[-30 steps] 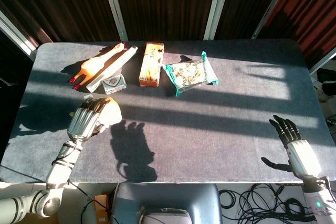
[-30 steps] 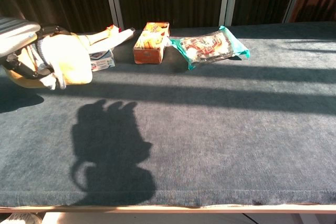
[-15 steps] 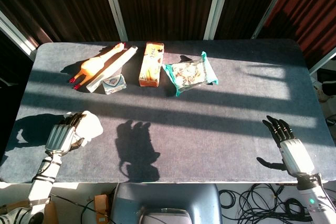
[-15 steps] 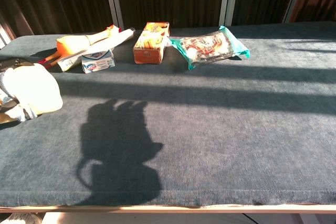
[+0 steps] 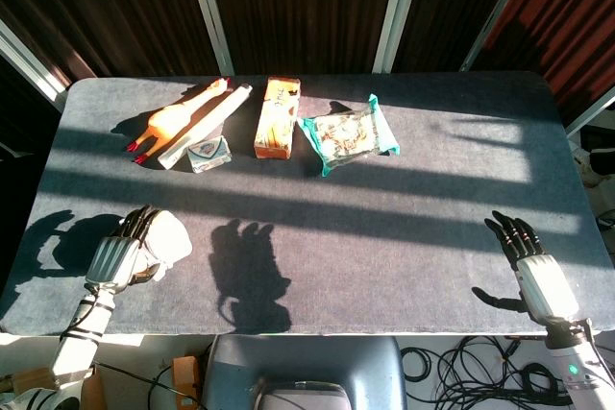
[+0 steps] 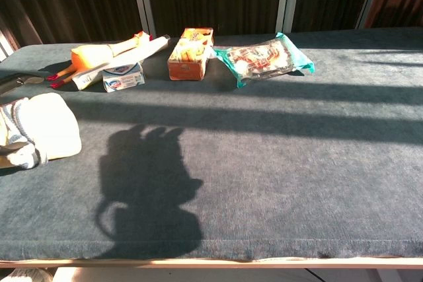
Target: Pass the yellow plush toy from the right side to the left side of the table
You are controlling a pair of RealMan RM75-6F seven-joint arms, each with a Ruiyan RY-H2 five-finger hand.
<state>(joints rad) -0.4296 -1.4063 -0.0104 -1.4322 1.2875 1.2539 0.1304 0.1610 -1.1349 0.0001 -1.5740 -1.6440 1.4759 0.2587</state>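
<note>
The yellow plush toy [image 5: 167, 240] [image 6: 51, 134], pale yellow and washed out by sunlight, lies low on the table's front left part. My left hand [image 5: 117, 256] sits on its left side with the fingers [image 6: 16, 149] open around it, no longer gripping it. Only the edge of that hand shows in the chest view. My right hand [image 5: 531, 258] hovers at the front right corner of the table, fingers spread and empty. The chest view does not show it.
Along the back left lie an orange rubber chicken [image 5: 171, 121], a white tube [image 5: 209, 122], a small soap box [image 5: 209, 153], an orange carton [image 5: 278, 115] and a teal snack packet [image 5: 348, 133]. The dark grey table [image 5: 384, 228] has strong sun stripes and a hand shadow.
My left hand has carried the plush toy down and outward to the front left of the table, where it now rests. The right hand has barely shifted.
</note>
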